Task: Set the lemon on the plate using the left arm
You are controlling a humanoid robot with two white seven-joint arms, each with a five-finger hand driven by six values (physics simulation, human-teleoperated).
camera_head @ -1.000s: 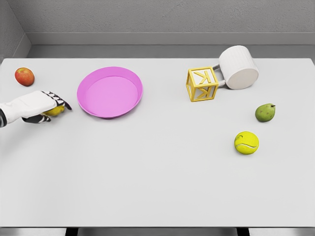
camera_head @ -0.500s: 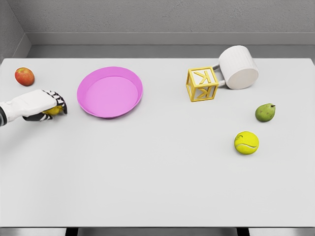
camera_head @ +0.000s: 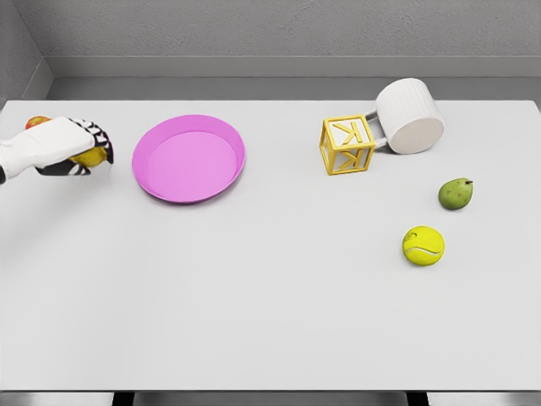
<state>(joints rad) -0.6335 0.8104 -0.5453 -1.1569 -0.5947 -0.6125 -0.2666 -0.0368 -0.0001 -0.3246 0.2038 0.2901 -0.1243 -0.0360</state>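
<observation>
Left hand (camera_head: 72, 145) has its fingers curled tight around the lemon (camera_head: 91, 156), holding it above the table (camera_head: 270, 296) at the far left. The pink plate (camera_head: 188, 158) lies just to its right, so the carry should go straight rightward over the near rim.

The white left hand (camera_head: 63, 145) is now lifting the small yellow lemon (camera_head: 91, 156) off the table, partly covering the red apple (camera_head: 36, 122).
</observation>
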